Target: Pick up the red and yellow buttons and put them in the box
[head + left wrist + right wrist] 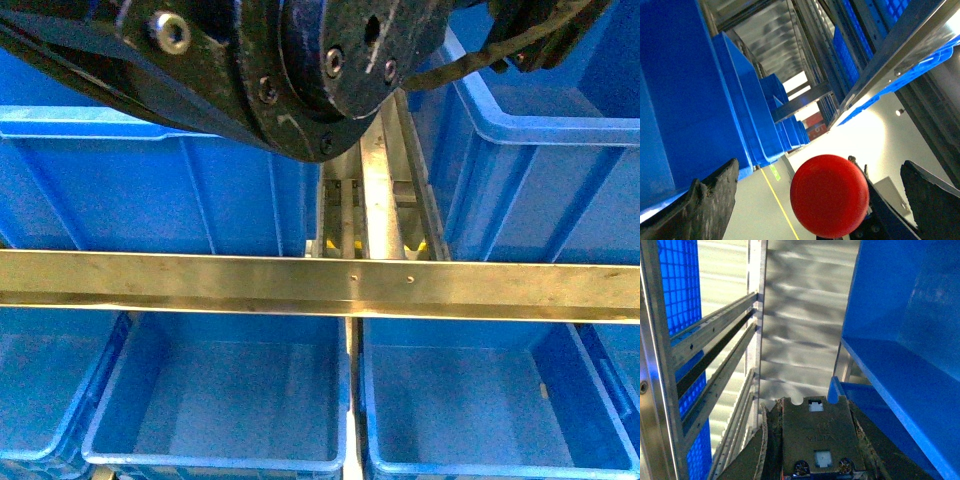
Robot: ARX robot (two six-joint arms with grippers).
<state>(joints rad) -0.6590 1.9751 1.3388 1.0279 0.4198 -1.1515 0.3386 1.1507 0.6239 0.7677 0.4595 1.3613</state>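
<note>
A red button shows in the left wrist view as a round red cap (pixel 830 196) on a dark body, hanging between the fingers of my open left gripper (pixel 820 166) without touching either finger. In the right wrist view my right gripper (pixel 812 407) is shut on the button's black body (pixel 815 432), and the cap is hidden there. No yellow button is in view. Several open blue boxes appear in the front view, two of them below the rail (pixel 220 400) (pixel 470 410). Both look empty.
A black arm joint (pixel 300 70) fills the top of the front view. A brass-coloured shelf rail (pixel 320 285) crosses the frame, and a metal upright (pixel 380 190) stands between two upper blue bins (pixel 150 190) (pixel 540 170). Blue bins (pixel 685 90) and racking line an aisle.
</note>
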